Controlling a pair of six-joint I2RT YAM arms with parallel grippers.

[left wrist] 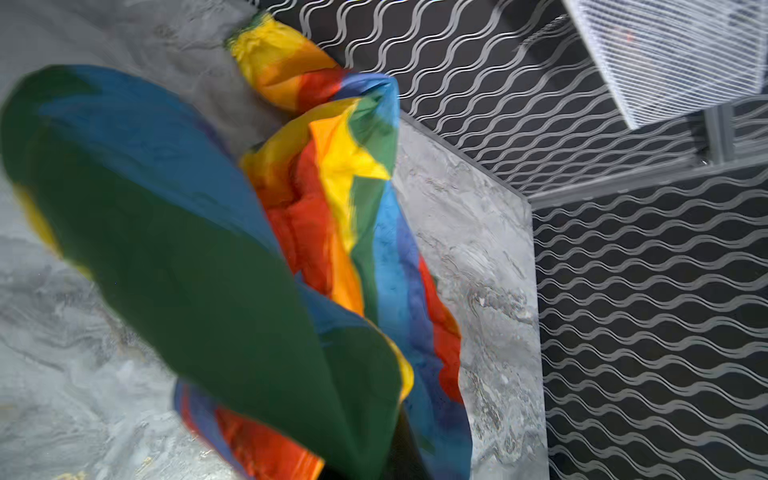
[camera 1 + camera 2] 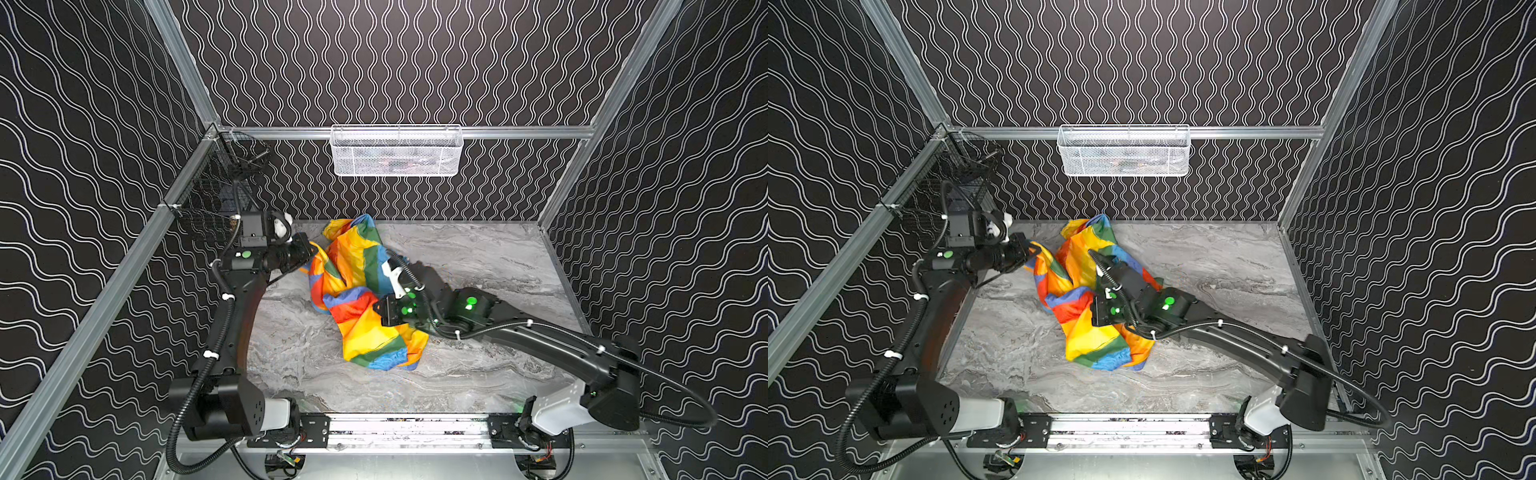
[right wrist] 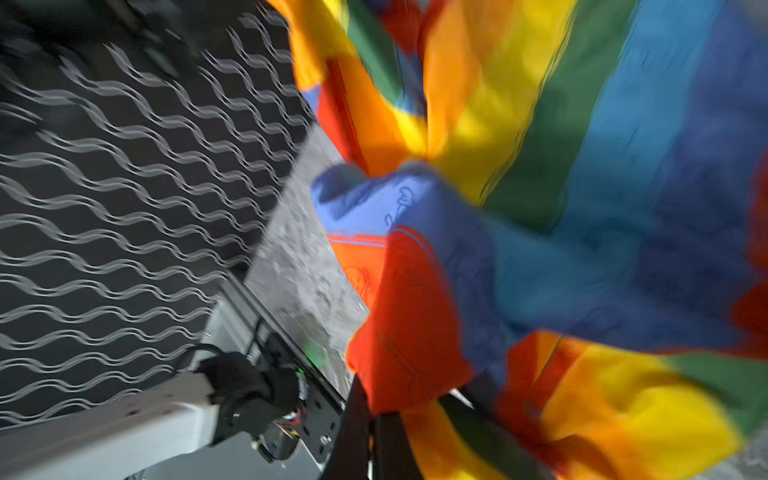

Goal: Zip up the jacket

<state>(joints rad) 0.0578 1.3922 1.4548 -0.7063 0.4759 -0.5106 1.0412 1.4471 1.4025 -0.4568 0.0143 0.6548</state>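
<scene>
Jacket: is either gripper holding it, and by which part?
Both hold the jacket: left gripper pinches the edge nearest that arm, right gripper a red fold mid-garment.

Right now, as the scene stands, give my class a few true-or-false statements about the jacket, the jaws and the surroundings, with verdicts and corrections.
1. The jacket sits bunched up on the grey marble-look tabletop. True.
2. The jacket is spread flat with its front zipped shut. False: it is crumpled, and no closed zipper shows.
3. The left gripper and the right gripper both have their jaws shut on jacket fabric. True.
4. The white mesh basket stands on the tabletop. False: it hangs from the rail on the back wall, above the tabletop.
</scene>
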